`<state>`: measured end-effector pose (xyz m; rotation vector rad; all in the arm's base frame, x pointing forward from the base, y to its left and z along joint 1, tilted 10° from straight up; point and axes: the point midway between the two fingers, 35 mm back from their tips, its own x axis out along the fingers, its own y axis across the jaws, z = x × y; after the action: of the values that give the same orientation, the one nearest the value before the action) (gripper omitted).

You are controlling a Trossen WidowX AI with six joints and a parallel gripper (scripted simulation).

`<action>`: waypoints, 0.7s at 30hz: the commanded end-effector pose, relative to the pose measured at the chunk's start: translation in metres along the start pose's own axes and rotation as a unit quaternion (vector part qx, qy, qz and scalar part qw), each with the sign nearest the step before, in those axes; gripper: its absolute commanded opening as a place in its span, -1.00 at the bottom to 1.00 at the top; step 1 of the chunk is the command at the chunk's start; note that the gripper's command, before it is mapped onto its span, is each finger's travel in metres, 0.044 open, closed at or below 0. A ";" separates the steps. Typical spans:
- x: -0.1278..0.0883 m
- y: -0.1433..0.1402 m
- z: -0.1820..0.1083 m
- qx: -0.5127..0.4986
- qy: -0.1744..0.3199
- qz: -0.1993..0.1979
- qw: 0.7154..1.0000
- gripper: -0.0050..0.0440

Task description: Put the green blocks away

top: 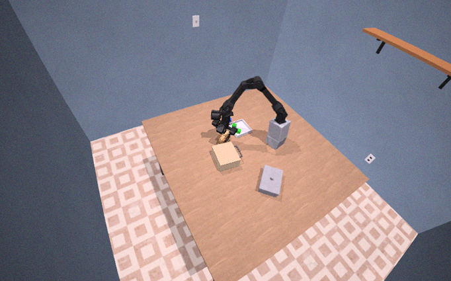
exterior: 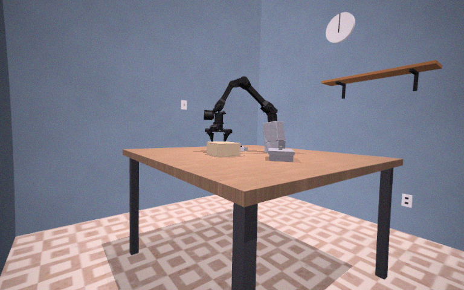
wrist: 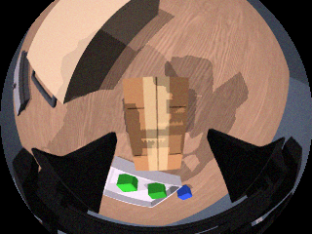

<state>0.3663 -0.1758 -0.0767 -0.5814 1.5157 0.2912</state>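
Note:
My gripper [top: 223, 136] [exterior: 218, 139] [wrist: 163, 136] is open and empty, above a long brown wooden-looking object [top: 224, 135] [wrist: 151, 117] with a pale strip along its middle. I cannot tell whether that object is the basket. A low white open tray [top: 245, 124] [exterior: 243, 148] [wrist: 131, 198] holds two green blocks, one [top: 234, 125] [wrist: 128, 182] beside the other [top: 238, 131] [wrist: 157, 190]. A blue block [wrist: 184, 192] lies outside the tray. The beige drawer unit [top: 226, 152] [exterior: 223, 149] [wrist: 83, 34] looks shut. The grey box [top: 270, 185] [exterior: 281, 156] [wrist: 19, 88] has its lid on. Their insides are hidden.
The drawer handle [top: 238, 151] [wrist: 43, 89] faces the pedestal side. The arm's grey pedestal [top: 278, 133] [exterior: 273, 131] stands to the right of the tray in the top and exterior views. The beige unit stands close to the brown object. The wooden table [top: 242, 223] [exterior: 232, 176] bears everything.

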 end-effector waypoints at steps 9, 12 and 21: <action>0.016 0.005 -0.003 -0.002 0.003 0.007 1.000 1.00; 0.016 0.005 -0.003 -0.002 0.003 0.007 1.000 1.00; 0.029 0.005 -0.003 -0.002 0.003 0.007 1.000 1.00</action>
<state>0.3659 -0.1779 -0.0929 -0.5813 1.5139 0.2917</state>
